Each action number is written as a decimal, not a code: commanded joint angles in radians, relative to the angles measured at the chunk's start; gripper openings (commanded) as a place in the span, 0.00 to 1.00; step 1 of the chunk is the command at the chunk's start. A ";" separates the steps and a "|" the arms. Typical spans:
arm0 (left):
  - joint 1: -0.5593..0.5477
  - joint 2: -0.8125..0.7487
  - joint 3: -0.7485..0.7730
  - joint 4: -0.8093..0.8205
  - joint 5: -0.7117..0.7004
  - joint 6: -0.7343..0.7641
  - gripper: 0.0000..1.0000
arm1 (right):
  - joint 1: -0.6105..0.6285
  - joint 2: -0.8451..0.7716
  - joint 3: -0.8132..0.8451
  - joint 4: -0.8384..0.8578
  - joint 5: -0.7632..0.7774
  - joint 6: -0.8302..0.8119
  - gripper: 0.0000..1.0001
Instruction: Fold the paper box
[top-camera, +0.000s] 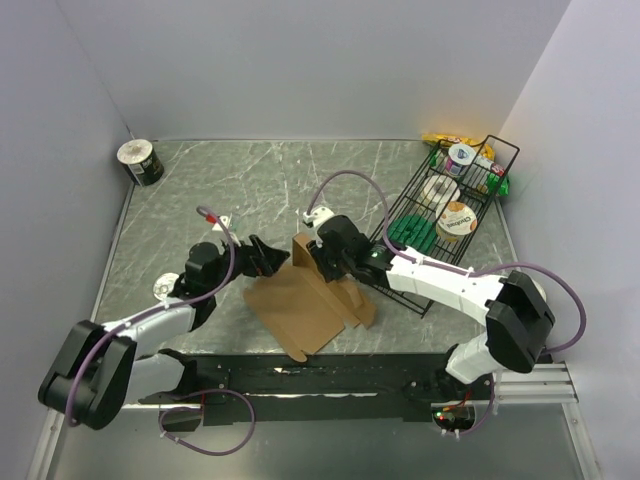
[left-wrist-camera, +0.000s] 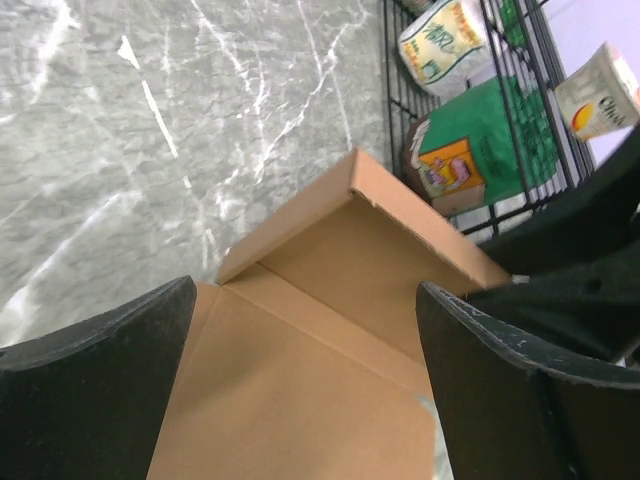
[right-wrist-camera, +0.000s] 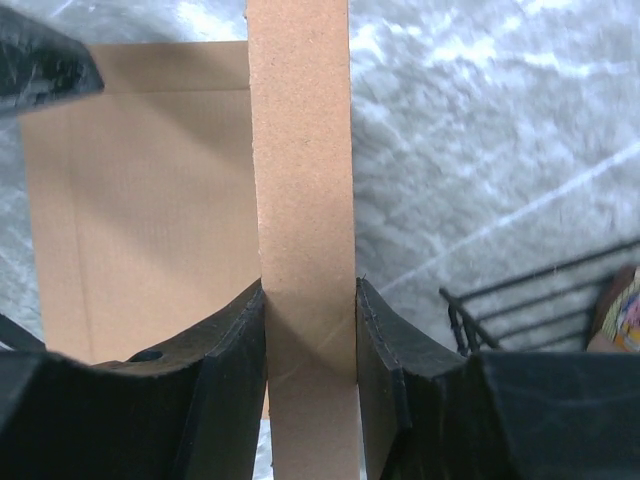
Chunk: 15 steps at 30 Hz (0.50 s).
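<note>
The paper box (top-camera: 300, 305) is a brown die-cut cardboard sheet lying near the middle front of the table, with its far right side wall folded upright. My right gripper (top-camera: 318, 258) is shut on that upright wall; in the right wrist view the wall (right-wrist-camera: 305, 200) stands edge-on between both fingers (right-wrist-camera: 240, 350). My left gripper (top-camera: 268, 257) is open at the sheet's far left corner, just above it. In the left wrist view the flat panel (left-wrist-camera: 300, 390) lies between the spread fingers (left-wrist-camera: 110, 350) and the raised wall (left-wrist-camera: 400, 235) stands beyond.
A black wire basket (top-camera: 445, 215) with food packs stands on the right, close behind my right arm. A dark can with a white top sits in the far left corner. A small white disc (top-camera: 163, 288) lies by my left arm.
</note>
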 joint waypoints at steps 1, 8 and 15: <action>0.004 -0.051 -0.047 -0.038 -0.030 0.072 0.99 | -0.006 0.039 0.016 0.114 -0.074 -0.136 0.34; 0.002 -0.076 -0.077 -0.089 -0.086 0.158 0.94 | -0.009 0.103 0.077 0.148 -0.259 -0.342 0.34; 0.002 -0.025 -0.046 -0.077 -0.221 0.190 0.84 | -0.010 0.117 0.103 0.134 -0.282 -0.350 0.38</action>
